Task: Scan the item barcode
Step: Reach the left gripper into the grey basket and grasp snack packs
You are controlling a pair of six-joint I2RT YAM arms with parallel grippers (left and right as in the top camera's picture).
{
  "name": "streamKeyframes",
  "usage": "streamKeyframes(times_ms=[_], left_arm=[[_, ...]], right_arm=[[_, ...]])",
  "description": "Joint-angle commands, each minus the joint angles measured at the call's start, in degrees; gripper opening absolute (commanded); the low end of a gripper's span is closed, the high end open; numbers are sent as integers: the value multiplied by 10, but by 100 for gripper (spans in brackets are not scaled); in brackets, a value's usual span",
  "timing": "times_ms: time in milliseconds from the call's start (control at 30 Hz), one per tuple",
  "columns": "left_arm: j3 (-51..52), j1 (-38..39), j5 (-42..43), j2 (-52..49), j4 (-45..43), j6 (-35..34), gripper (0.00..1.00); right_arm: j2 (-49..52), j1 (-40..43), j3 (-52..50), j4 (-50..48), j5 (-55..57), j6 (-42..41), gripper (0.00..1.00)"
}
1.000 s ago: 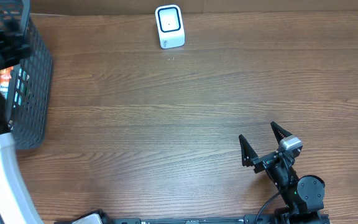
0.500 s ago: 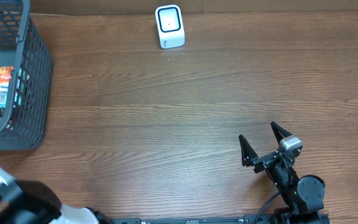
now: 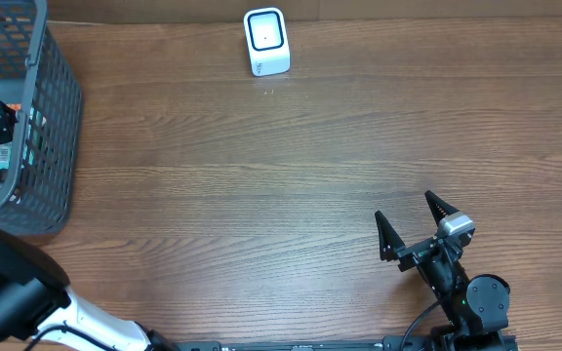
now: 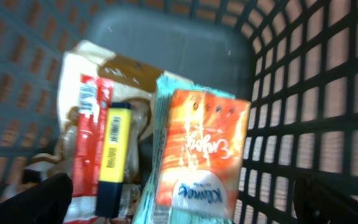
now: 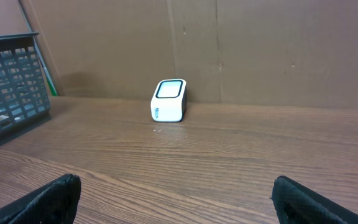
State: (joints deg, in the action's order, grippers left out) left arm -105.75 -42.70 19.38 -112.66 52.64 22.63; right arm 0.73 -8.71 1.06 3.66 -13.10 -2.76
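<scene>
I see a wide wooden bench (image 3: 261, 175). A dark mesh basket (image 3: 61, 107) sits on it, my landmark. My left end effector (image 4: 188, 199) hangs just above the basket's inside, fingers spread wide, grasping nothing. My right end effector (image 3: 405, 207) sits far to the basket's right, also spread and empty. A small white scanner (image 3: 266, 41) stands upright, well apart to the basket's right. Inside the basket lie the items: a brown-and-white bag (image 4: 120, 68) underneath, an orange tissue pack (image 4: 201, 149) against the right wall, a red packet (image 4: 87, 134) and a yellow bar-shaped pack (image 4: 114, 155) side by side.
</scene>
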Motion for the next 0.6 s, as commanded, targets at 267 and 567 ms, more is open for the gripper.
streamKeyframes(times_ms=[267,567], left_arm=[[-10,8,8,-91,-5,23,100],[-10,32,-22,-137,-6,40,91]], right_arm=[[-6,-2,-6,-3,4,2,100],[-6,-2,-6,-3,4,2,100]])
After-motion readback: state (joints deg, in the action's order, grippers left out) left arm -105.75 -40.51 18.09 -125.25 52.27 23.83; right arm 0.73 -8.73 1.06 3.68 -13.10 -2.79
